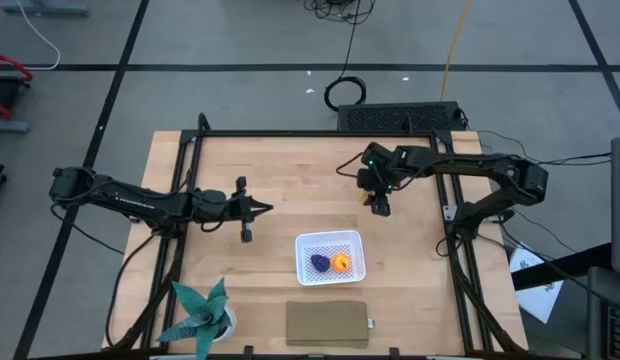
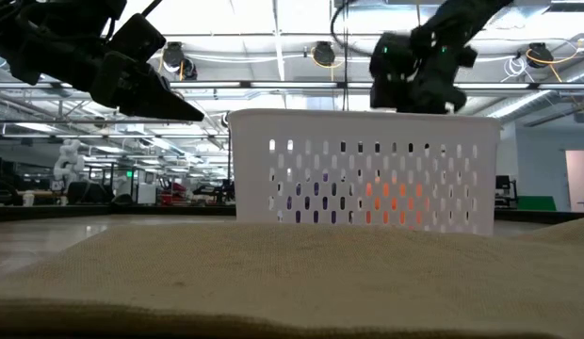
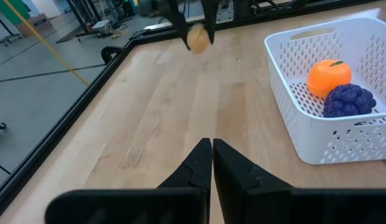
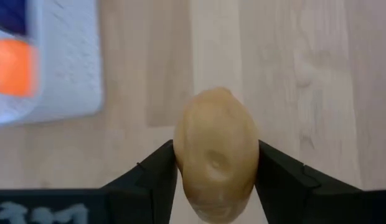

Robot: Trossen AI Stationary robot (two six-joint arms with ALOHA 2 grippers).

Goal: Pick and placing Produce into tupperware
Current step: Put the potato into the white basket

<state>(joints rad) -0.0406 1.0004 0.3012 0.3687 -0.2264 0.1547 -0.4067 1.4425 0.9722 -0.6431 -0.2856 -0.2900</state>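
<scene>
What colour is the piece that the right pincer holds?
Tan-yellow. The piece shows best in the right wrist view, between the right pincer's fingers.

1. A grey floor [image 1: 240, 40] crossed by dark lines surrounded the light wooden table [image 1: 290, 180].
2. A coiled black cable [image 1: 345, 93] and a thin yellow cord [image 1: 455, 40] lay on that floor.
3. Long ceiling lamps [image 2: 322, 54] hung among metal beams in a large hall.
4. A green panel [image 2: 537, 202] stood far off.
</scene>
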